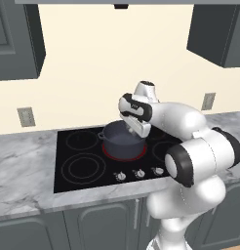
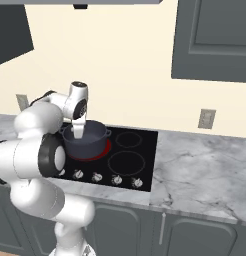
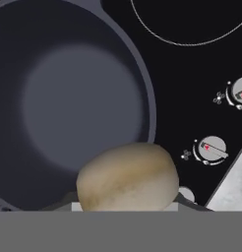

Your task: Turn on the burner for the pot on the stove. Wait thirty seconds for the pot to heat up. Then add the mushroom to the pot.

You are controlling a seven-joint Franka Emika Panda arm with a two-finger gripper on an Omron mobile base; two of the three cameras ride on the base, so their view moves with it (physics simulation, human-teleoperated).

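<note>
Between the narrowly parted fingers (image 3: 64, 204) sits the small tan-capped mushroom (image 3: 127, 176), gripped. Below them gapes the round dark blue-grey metal pot (image 3: 69, 106). Released off-centre, it could strike the rim and bounce out.

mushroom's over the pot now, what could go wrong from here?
1. In the hand view the mushroom sits over the near rim of the pot, not its middle; released now, it might clip the rim and land on the stove.
2. The burner glows red under the pot, and the gripper hangs just above it; descending further risks touching hot metal.
</note>
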